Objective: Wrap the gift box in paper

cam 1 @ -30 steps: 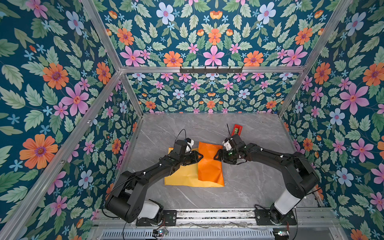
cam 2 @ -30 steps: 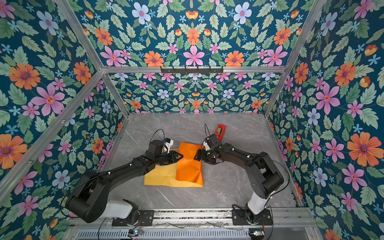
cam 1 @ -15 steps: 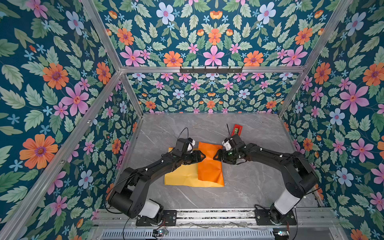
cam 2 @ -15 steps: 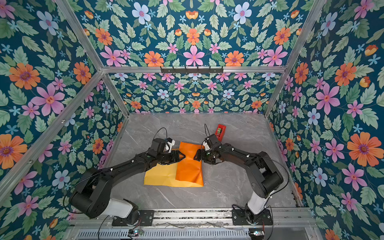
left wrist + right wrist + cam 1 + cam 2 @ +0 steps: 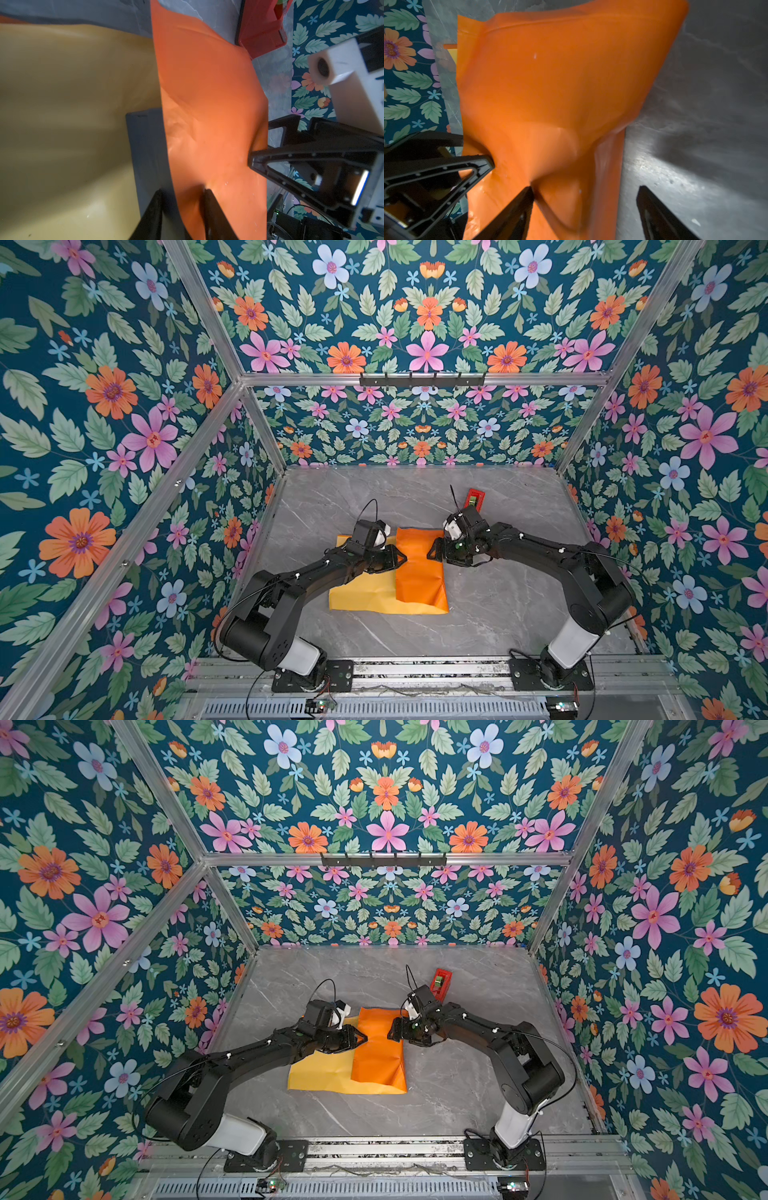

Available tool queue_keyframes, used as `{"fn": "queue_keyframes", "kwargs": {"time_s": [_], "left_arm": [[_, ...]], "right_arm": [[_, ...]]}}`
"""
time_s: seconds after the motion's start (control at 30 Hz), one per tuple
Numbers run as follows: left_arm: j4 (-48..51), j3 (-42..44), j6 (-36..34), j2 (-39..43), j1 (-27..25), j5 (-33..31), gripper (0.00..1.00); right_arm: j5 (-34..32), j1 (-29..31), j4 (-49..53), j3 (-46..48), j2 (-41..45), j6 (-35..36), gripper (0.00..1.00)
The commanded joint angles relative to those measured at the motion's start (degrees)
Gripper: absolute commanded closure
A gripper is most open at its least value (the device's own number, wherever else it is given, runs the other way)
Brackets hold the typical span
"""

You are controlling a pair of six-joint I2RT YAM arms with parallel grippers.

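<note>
Left gripper (image 5: 182, 193): fingers sitting a narrow gap apart, straddling the free edge of the paper's (image 5: 419, 568) orange flap where it's crossing the gift box (image 5: 145, 155). Can't tell if they're actually clamping it or just bracketing it. Right gripper (image 5: 584, 190): fingers spread wide, holding nothing, one fingertip (image 5: 527, 195) denting the flap's draped side, the other hanging over the bare marble table (image 5: 695, 145). In both top views the grippers are facing each other across the flap, left at its 9 o'clock edge, right at its 3 o'clock. The box looks to be lying on the sheet's dull yellow face, mostly hidden under the flap, with only a navy strip showing in the left wrist view. The red tape dispenser (image 5: 475, 499) is sitting at 1 o'clock of the paper, untouched. My read: we're doing the first fold, one side going over the lid. The yellow half at 8 o'clock isn't folded yet. Next move is calling for a firm hold on the flap edge, pulling taut while the right fingertip is pinning the fold, then bringing the yellow side over. Risk: the glossy sheet slipping or the box shifting.
</note>
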State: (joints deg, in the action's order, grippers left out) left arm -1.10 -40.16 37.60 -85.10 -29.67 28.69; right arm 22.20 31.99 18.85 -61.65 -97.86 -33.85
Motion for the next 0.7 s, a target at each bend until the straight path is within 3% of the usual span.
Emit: {"fn": "queue_keyframes", "kwargs": {"time_s": [0.0,0.17,0.37,0.67], "left_arm": [[7.3,1.6,-2.0,0.0,-0.1,-4.1,0.73],[5.4,3.5,-0.9,0.2,-0.1,-4.0,0.79],[2.9,4.4,1.4,0.9,-0.2,-2.4,0.85],[-4.3,5.4,8.1,0.9,-4.1,0.2,0.85]], "right_arm": [[-0.5,-0.3,4.5,-1.2,1.2,2.4,0.21],[3.1,-1.1,3.9,-1.5,1.6,1.7,0.25],[6.5,-1.1,1.9,-1.7,0.0,0.3,0.42],[2.9,-1.3,6.9,-1.0,2.1,2.6,0.5]]}}
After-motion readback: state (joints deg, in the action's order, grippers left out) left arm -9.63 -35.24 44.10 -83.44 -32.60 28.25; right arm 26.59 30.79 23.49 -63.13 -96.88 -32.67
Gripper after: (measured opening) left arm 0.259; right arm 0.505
